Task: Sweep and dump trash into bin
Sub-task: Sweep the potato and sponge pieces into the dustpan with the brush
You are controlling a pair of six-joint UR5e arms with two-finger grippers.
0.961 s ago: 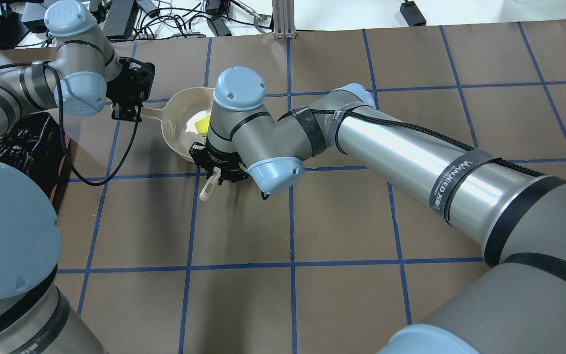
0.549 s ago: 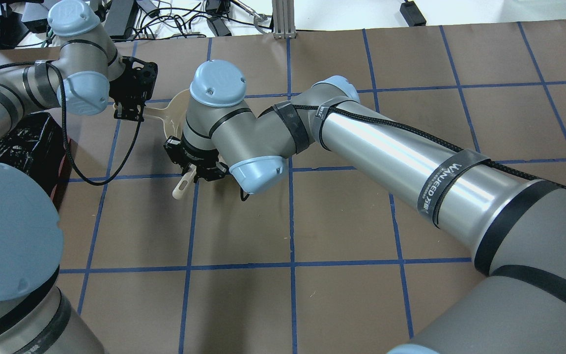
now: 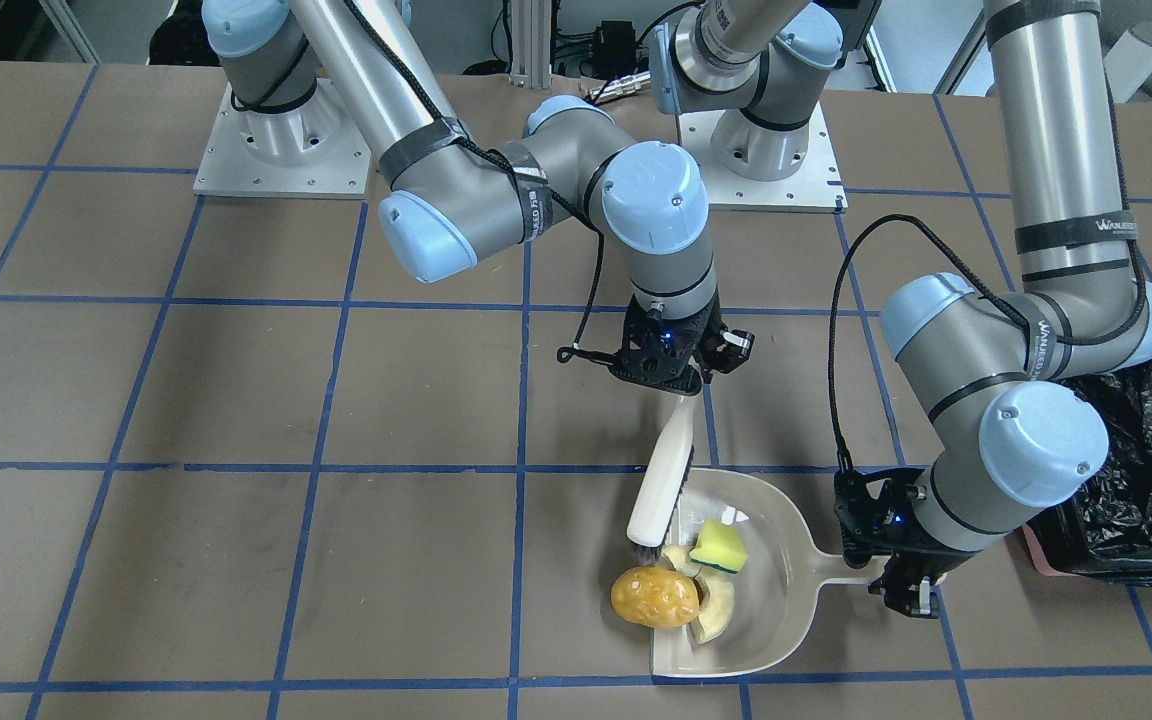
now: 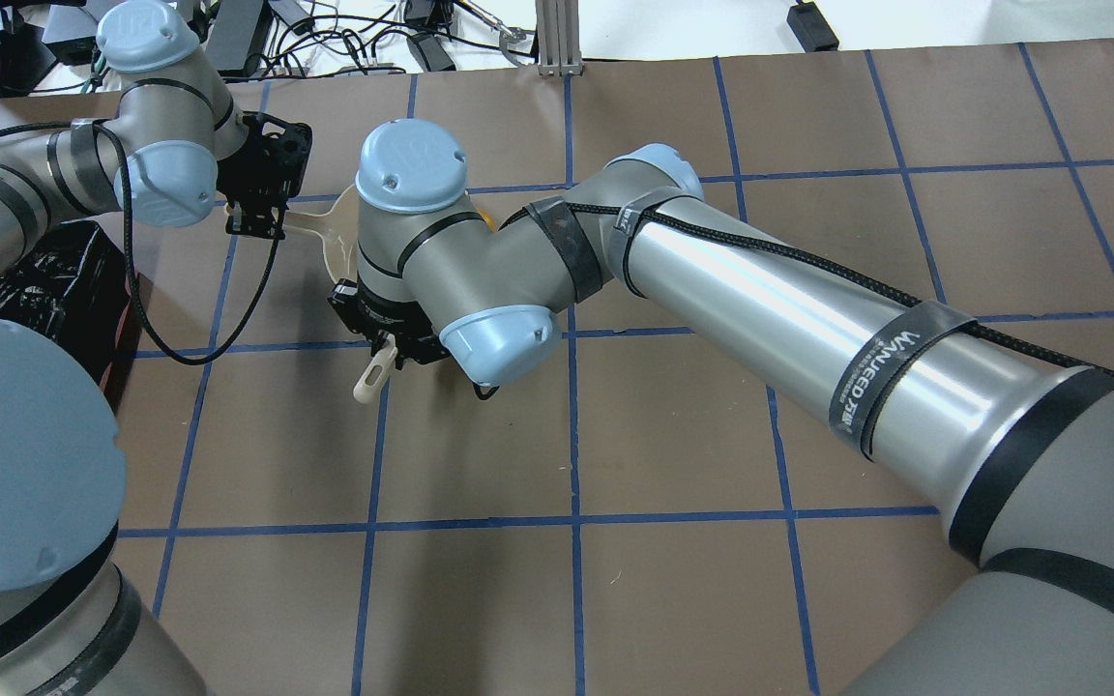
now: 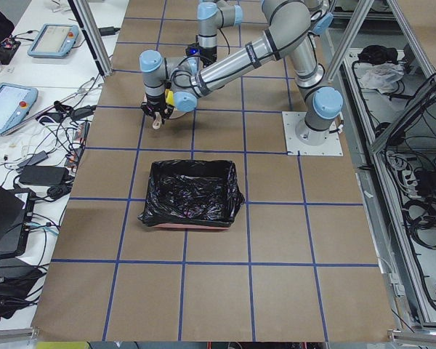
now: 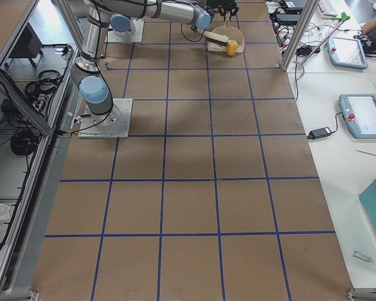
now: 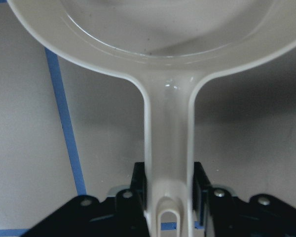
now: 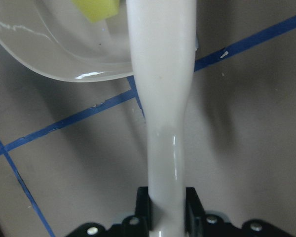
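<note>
The beige dustpan (image 3: 771, 560) lies flat on the table. My left gripper (image 3: 904, 590) is shut on its handle (image 7: 168, 148). My right gripper (image 3: 681, 385) is shut on a white brush (image 3: 661, 470), whose bristles are lifted over the pan's mouth. The yellow-green sponge wedge (image 3: 718, 547) and the pale cream slice (image 3: 718, 608) lie inside the pan. The glossy brown potato-like lump (image 3: 654, 597) sits at the pan's open edge, partly over it. The bin (image 3: 1136, 480), lined with a black bag, stands on the table beyond the left arm. In the overhead view my right wrist hides most of the pan.
The brown table (image 4: 673, 425) carries a grid of blue tape lines. The bin (image 4: 54, 275) sits close to my left arm's elbow. The arm bases (image 3: 276, 150) stand on plates at the robot's side. Cables and devices lie beyond the table's far edge (image 4: 344, 39).
My right arm swung the brush left across the pan's mouth, then lifted it slightly; its wrist now covers the sponge in the overhead view. The left gripper and pan barely moved.
</note>
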